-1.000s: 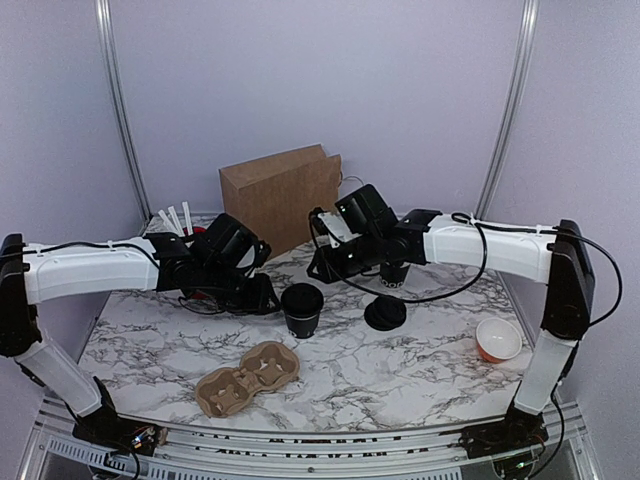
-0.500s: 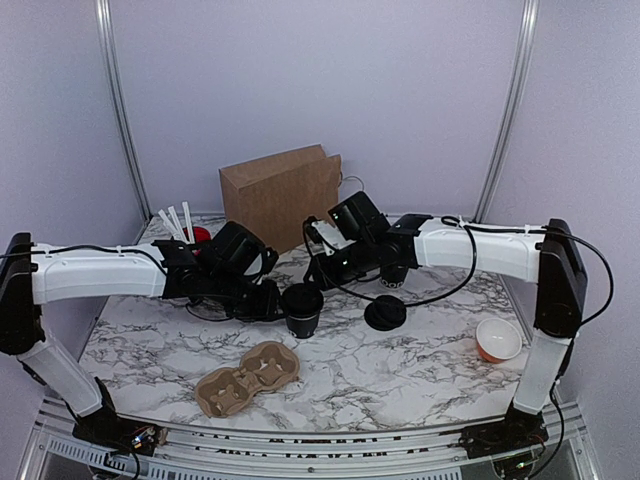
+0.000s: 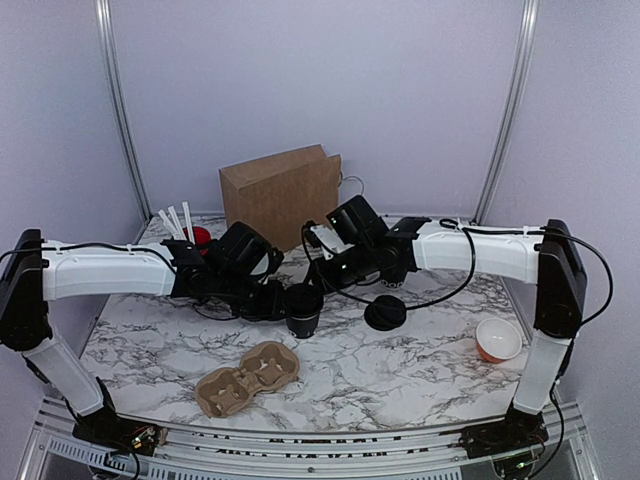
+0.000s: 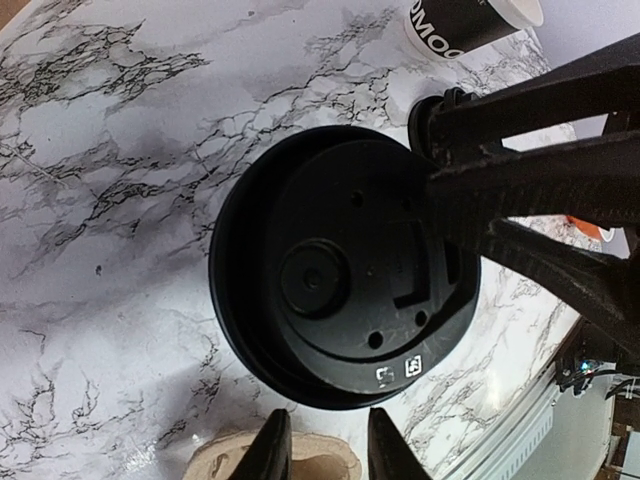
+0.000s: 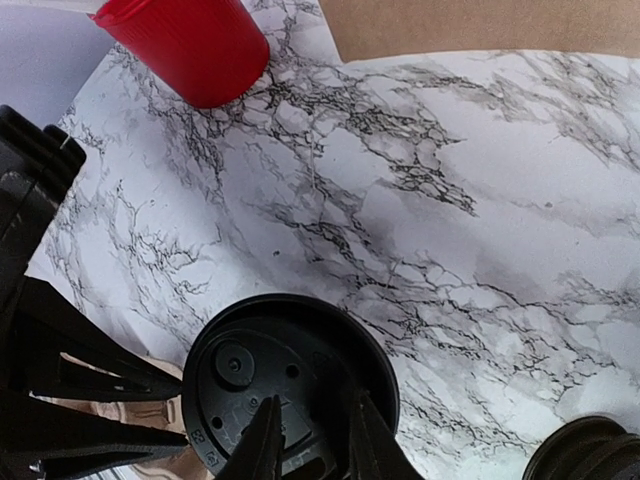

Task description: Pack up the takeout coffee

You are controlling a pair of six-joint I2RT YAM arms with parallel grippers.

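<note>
The takeout coffee (image 3: 303,308), a black cup with a black lid, stands mid-table. My left gripper (image 3: 274,298) is just left of it. In the left wrist view the lid (image 4: 340,290) fills the centre, and the gripper's (image 4: 322,450) narrowly parted fingers stop short of it, holding nothing. My right gripper (image 3: 326,276) hangs over the cup's far right side. In the right wrist view the gripper (image 5: 308,445) is a little apart, its tips over the lid (image 5: 290,385); I cannot tell whether they touch it.
A second black cup with a white interior (image 3: 393,275) stands behind the right arm, and a loose black lid (image 3: 385,314) lies to the right. A cardboard carrier (image 3: 248,378) lies in front. A brown paper bag (image 3: 283,195), a red cup of sticks (image 3: 196,236) and an orange cup (image 3: 498,340) stand around.
My left gripper has moved right, up to the lidded cup. My right gripper has moved left and down over the cup. The cup has not moved.
</note>
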